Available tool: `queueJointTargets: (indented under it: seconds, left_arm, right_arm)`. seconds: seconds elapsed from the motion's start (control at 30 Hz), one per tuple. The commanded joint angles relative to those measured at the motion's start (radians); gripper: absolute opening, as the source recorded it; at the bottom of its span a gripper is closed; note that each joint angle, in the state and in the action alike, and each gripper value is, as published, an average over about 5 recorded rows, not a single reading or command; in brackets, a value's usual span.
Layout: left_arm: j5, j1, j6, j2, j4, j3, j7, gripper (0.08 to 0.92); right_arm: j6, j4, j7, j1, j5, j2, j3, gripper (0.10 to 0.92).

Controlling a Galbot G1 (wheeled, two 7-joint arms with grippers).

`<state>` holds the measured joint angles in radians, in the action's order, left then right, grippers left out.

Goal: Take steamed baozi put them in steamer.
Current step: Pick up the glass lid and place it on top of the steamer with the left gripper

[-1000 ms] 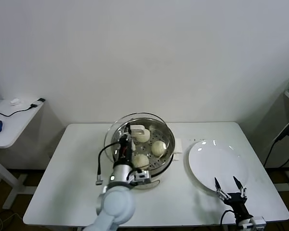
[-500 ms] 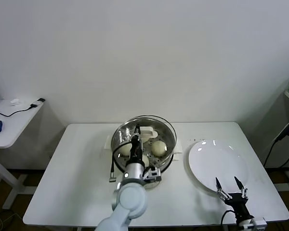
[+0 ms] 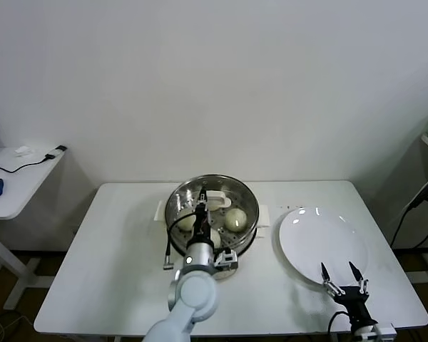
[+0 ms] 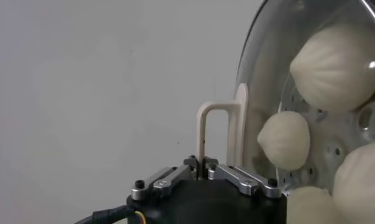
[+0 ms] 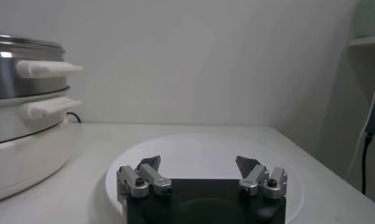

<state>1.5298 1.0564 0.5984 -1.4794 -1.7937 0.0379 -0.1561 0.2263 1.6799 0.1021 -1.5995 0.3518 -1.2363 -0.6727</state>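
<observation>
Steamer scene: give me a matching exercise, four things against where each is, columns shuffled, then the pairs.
Things:
1. steamed baozi
2. white plate
3. left gripper
4. right gripper

Places:
A. over the steamer, holding the lid handle
B. at the plate's near rim, fingers spread
C. on the perforated tray inside the pot
D. on the table, right of the steamer

Pairs: 1-C, 2-D, 3-A, 4-B

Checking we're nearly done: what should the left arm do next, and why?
Probably open the left gripper and lift off: it grips the lid handle, the lid seems seated on the steamer, baozi inside; right gripper parked by the plate.
</observation>
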Motion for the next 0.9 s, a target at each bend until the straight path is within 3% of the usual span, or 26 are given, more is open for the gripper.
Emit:
queueJointTargets:
  seconds: [0.03, 0.63, 0.9]
  left_arm:
    - [0.019, 0.004, 0.000, 0.006, 0.021, -0.005, -0.003, 0.143]
    - [-0.032, 0.021, -0.011, 0.028, -0.031, 0.004, 0.005, 0.153]
    - [-0.087, 0.032, -0.022, 0.057, -0.107, 0.022, 0.002, 0.356]
  right_arm:
    - [0.008, 0.002, 0.001, -0.001, -0.001, -0.002, -0.002, 0.823]
    - [0.007, 0.001, 0.007, 0.005, -0.007, -0.012, 0.005, 0.823]
    - [0.001, 0.006, 0.009, 0.006, -0.010, -0.015, 0.006, 0.823]
